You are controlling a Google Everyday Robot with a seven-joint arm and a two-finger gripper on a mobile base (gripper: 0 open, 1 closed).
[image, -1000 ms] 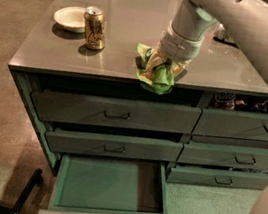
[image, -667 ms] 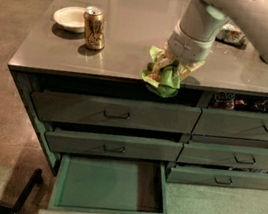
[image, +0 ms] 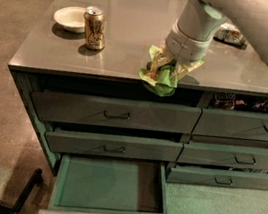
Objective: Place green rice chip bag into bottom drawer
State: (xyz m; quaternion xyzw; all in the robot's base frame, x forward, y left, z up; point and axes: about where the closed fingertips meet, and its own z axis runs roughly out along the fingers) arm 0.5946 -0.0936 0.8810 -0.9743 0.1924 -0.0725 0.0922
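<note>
Lime-green and crumpled, with a pale panel and orange touches, the green rice chip bag (image: 162,77) hangs at the front edge of the grey counter (image: 129,7). Its print cannot be read. The gripper (image: 173,64) sits right on top of it, fingers closed on its upper part. Below, the bottom drawer (image: 106,183) stands pulled out.

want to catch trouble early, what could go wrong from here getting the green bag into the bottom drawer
1. The gripper, at the counter's front edge, holds the green rice chip bag by its crumpled top; the foil could slip on the way down.
2. The top drawer and middle drawer stand slightly ajar; the bag might snag on them.
3. The open bottom drawer looks shallow; an early release could miss it.
</note>
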